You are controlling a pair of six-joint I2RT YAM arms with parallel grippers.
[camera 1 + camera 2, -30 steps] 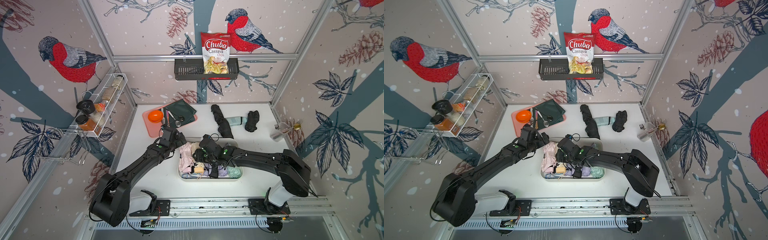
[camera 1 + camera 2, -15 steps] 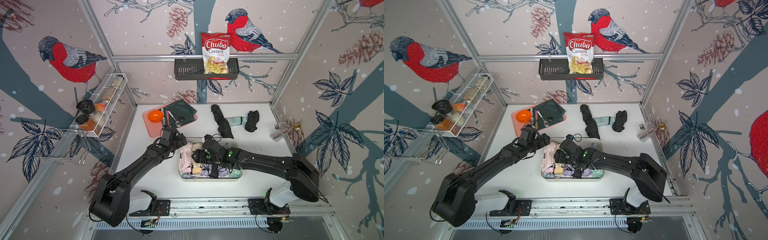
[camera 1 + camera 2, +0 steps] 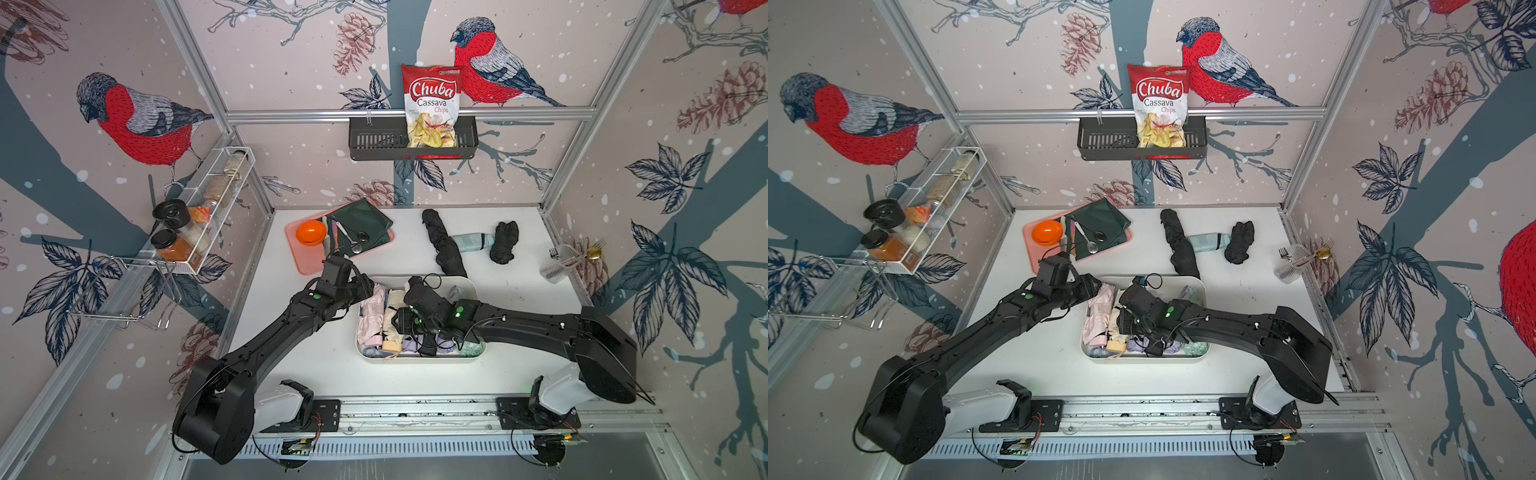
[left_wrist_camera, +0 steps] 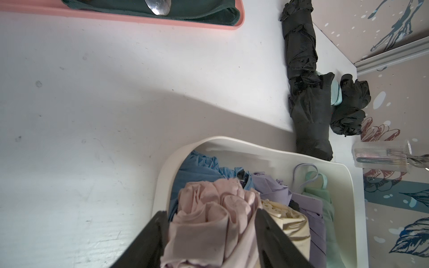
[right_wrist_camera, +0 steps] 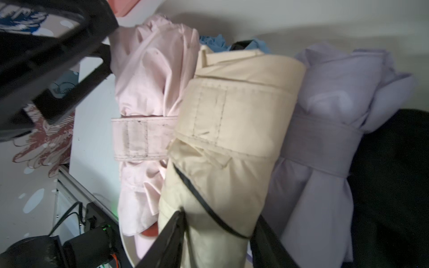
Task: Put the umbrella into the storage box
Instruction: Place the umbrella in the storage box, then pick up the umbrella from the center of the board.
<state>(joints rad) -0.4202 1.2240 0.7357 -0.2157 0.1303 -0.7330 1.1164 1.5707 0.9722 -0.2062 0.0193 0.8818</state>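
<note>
The off-white storage box (image 3: pixel 419 360) (image 3: pixel 1142 360) sits mid-table with several folded umbrellas packed side by side. My left gripper (image 4: pixel 211 212) (image 3: pixel 365 291) reaches over its left end, jaws pressed on both sides of the pink umbrella (image 4: pixel 209 222) (image 3: pixel 372 316). My right gripper (image 5: pixel 220 215) (image 3: pixel 399 322) is low inside the box, jaws part open at the cream umbrella (image 5: pixel 232 116) (image 3: pixel 392 309) lying next to the pink one. A lilac umbrella (image 5: pixel 336 111) lies on the cream one's other side. Behind the box a long black umbrella (image 3: pixel 442 245), a mint one (image 3: pixel 471 242) and a short black one (image 3: pixel 504 243) lie on the table.
A pink tray (image 3: pixel 305 259) at the back left holds an orange bowl (image 3: pixel 311 232), a dark green cloth and spoons. A clear cutlery holder (image 3: pixel 557 268) stands at the right edge. On the walls hang a black basket (image 3: pixel 374 145) with a chips bag and a wire spice rack (image 3: pixel 199 216).
The left jaws have closed in on the pink umbrella. The right arm has barely moved in the box, its jaws narrowing slightly at the cream umbrella.
</note>
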